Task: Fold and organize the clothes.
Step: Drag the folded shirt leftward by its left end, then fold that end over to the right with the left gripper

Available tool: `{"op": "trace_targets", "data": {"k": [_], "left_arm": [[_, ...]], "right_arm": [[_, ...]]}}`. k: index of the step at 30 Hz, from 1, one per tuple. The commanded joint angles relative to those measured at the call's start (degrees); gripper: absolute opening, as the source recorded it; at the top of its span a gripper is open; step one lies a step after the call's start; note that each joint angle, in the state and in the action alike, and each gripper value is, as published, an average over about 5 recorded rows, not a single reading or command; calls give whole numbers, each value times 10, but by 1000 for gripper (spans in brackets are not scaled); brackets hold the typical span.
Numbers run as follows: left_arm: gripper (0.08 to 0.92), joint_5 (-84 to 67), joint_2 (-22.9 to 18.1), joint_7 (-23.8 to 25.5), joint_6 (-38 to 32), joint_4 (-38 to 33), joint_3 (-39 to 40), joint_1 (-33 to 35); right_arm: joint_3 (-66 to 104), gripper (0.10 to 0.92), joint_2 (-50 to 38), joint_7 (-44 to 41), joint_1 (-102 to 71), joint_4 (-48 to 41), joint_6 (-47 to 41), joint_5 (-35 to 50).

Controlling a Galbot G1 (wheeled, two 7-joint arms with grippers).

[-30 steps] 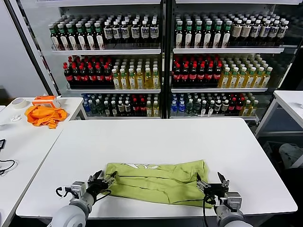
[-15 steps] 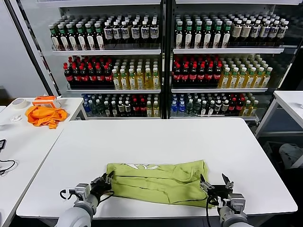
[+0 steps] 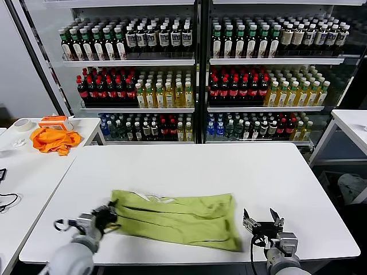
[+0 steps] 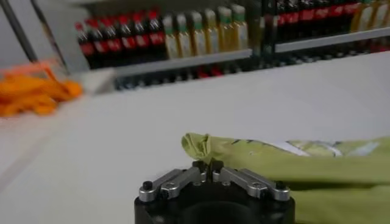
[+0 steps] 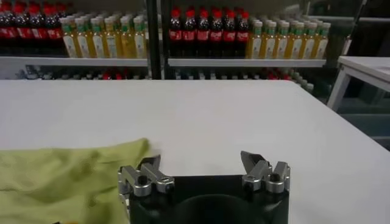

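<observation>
The lime-green T-shirt (image 3: 175, 219) lies folded into a long band near the front of the white table (image 3: 189, 166). At its left end my left gripper (image 3: 106, 216) is shut, pinching a bunched corner of the fabric (image 4: 204, 146). My right gripper (image 3: 262, 222) stands open just off the shirt's right end, low over bare table, with nothing between its fingers. In the right wrist view the shirt's edge (image 5: 67, 176) lies beside one fingertip (image 5: 149, 164), apart from the jaws.
An orange cloth (image 3: 54, 139) and a tape roll (image 3: 23, 125) lie on a side table at the far left. Shelves of bottles (image 3: 195, 74) fill the background. Another white table (image 3: 352, 123) stands at the right.
My left gripper closed on the shirt's left end and pulled it leftward. The whole shirt slid left, and its right end left my right gripper, which stayed open.
</observation>
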Motion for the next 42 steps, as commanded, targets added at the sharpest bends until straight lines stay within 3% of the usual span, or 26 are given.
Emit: {"op": "trace_targets", "data": {"k": [1,5,14,25,42], "left_arm": [[99,80,138,-3,53,-15,-246,90],[99,70,136,-8,60,-17,-258,98],[99,-59,66,-20,62,-109,-112,40],[99,-214,18,-22,61,-133,-38,-25],[99,-168,-46,-10,61,-65,84,-101]], "right_arm": [[4,823,-1,-2,9,-6,0,1],[10,823,-4,-4,11,-9,1,2],[20,823,-7,-4,1,-6,0,2],[30,823,-2,-4,-7,-5,-2,-1],[54,823,-2,-7,-21,5,-7,-4]]}}
